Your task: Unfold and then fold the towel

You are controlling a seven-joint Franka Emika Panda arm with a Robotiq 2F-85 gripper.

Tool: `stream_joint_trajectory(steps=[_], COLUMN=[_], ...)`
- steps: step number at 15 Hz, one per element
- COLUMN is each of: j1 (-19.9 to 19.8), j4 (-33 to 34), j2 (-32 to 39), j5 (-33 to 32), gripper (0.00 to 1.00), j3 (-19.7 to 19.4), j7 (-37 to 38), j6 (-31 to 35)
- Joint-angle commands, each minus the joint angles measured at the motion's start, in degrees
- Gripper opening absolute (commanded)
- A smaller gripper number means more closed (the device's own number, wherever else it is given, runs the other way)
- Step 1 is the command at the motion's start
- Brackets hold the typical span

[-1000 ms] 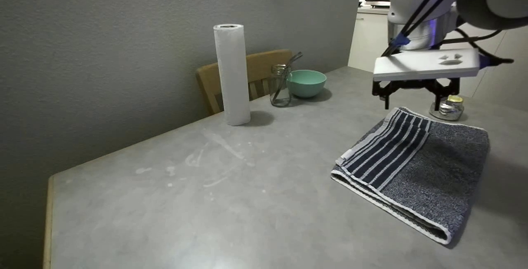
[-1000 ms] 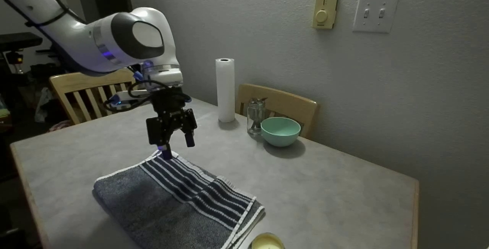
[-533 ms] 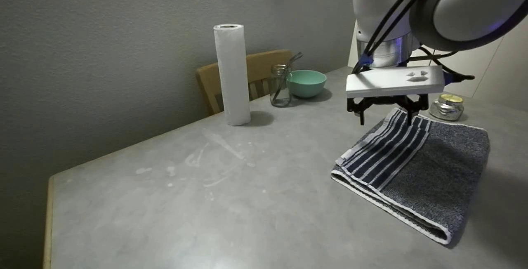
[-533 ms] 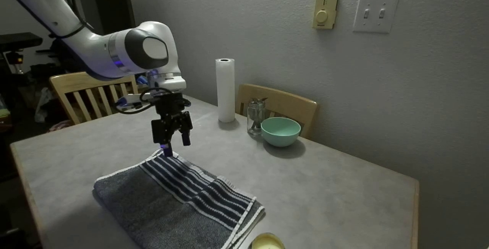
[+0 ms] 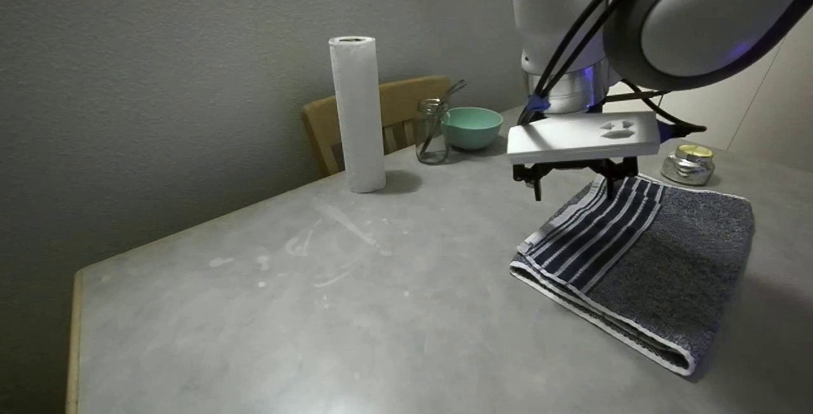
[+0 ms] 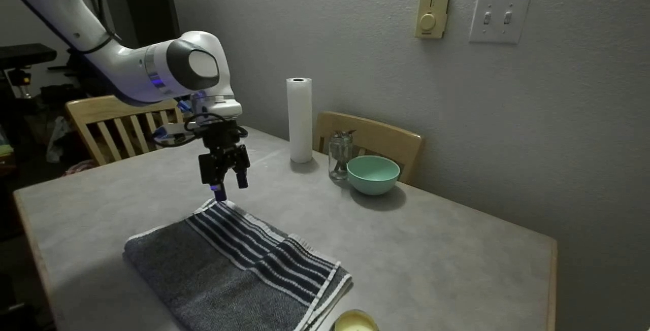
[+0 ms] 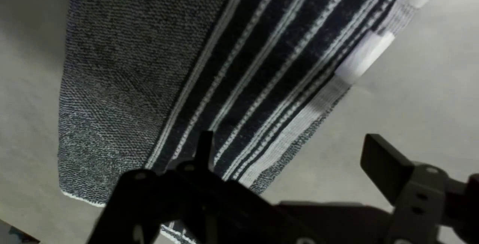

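I have the dark grey-blue terry towel (image 5: 679, 261) lying folded on the grey tabletop (image 5: 305, 338), its band of white stripes running along one side and its layered, white-bound edges showing at one end. In the wrist view I spot a white tag (image 7: 365, 55) on the striped edge. My claw (image 5: 574, 198) hangs at the striped corner with its fingers (image 7: 385, 169) spread wide: one lines up over the stripes, the other over the tabletop beside them. The one over the stripes doesn't touch the cloth. Just off the towel's edge stands a small silvery jar (image 5: 688, 169) with pale yellow at its mouth. Farther out, in both exterior views, I see a mint-green bowl (image 6: 373, 177) just beside a clear glass jar (image 6: 339, 157) with slender things leaning in it, and an upright paper-towel roll (image 6: 299, 120) near them. Behind those is a wooden chair (image 6: 388, 135), and on the wall (image 6: 355, 41), in an exterior view, a yellowish dial thermostat (image 6: 432, 15) and a double light switch (image 6: 499, 18).
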Motion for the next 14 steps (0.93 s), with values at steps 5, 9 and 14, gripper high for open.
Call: stream_joint_trajectory(steps=[5,9,14], j1=[3.20,6.08,7.97], j4=[6.99,6.18,6.37], j2=[7.13,6.53,6.92], j5=[8.28,3.85,-1.06], gripper=[1.00,1.00,1.00], j3=[2.75,1.09,0.33], j7=[-2.09,-1.88,-4.53], j6=[-0.30,-0.13,0.51])
